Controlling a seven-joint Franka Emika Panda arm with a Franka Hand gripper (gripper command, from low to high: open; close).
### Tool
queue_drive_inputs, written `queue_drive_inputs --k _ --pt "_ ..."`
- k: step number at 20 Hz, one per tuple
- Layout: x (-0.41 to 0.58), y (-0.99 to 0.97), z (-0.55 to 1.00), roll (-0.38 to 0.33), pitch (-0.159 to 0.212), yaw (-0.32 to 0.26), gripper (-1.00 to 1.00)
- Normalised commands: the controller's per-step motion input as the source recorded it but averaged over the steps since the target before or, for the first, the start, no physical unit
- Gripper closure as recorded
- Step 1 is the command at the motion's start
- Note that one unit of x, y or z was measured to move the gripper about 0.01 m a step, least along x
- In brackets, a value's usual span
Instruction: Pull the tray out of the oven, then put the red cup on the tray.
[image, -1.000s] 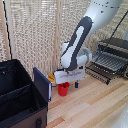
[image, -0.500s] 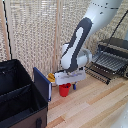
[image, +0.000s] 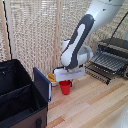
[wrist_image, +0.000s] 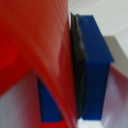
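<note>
The red cup (image: 65, 88) hangs upright just under my gripper (image: 66, 81), low over the wooden table, left of the oven. In the wrist view the red cup (wrist_image: 30, 45) fills much of the picture, blurred. Its wall runs between my two blue fingers (wrist_image: 95, 60) and lies against the black pad, so my gripper (wrist_image: 67, 87) is shut on the cup's rim. The tray (image: 108, 62), a dark rack of thin bars, sticks out of the front of the oven (image: 118, 46) at the exterior view's right.
A large black fabric box (image: 17, 97) with a flat blue item against it stands at the exterior view's left, close to the cup. A yellow item (image: 51, 77) lies behind the cup. A bamboo blind (image: 35, 30) backs the table.
The arm and the red cup have shifted only slightly toward the exterior view's right; my gripper has closed on the cup's rim.
</note>
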Motion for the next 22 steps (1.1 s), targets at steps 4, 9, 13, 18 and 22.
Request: queue_drive_inputs --k 4,9,13,18,22 --pt "0.249 -0.19 0.85 0.054 0.027 -0.141 1.0" --pt "0.356 -0.19 0.79 0.054 0.036 -0.16 1.0" --pt "0.363 -0.19 0.57 0.017 0.0 -0.205 1.0" --pt "0.339 -0.29 0.44 0.003 -0.006 -0.22 1.0" --pt "0.235 -0.52 0.25 0.033 -0.02 -0.185 1.0"
